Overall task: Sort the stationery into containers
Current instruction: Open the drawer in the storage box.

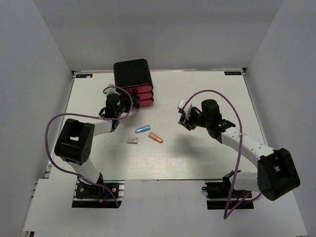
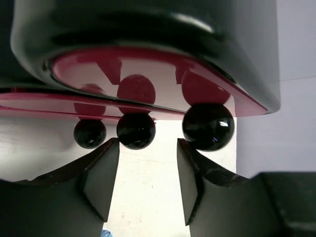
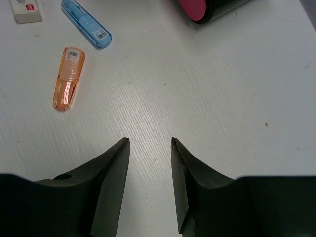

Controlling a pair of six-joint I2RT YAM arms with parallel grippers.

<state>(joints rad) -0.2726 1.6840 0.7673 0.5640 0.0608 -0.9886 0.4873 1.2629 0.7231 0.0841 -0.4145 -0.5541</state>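
Observation:
The black rounded box (image 1: 131,73) stands at the back with three pink-red drawers (image 1: 142,96) facing front. In the left wrist view the drawers (image 2: 148,81) fill the top, shut, with three black knobs (image 2: 136,131) in a row. My left gripper (image 2: 148,148) (image 1: 129,102) is open and empty, its tips just short of the knobs. A light blue pen (image 1: 142,129), an orange pen (image 1: 155,138) and a white block (image 1: 132,140) lie mid-table. My right gripper (image 1: 186,123) (image 3: 149,140) is open and empty, right of them; its view shows the orange pen (image 3: 68,85), the blue pen (image 3: 86,23) and the block (image 3: 27,11). No other pens are in view.
White walls enclose the table (image 1: 207,153) on the left, back and right. A corner of the drawer box (image 3: 195,7) shows at the top of the right wrist view. Purple cables loop over both arms.

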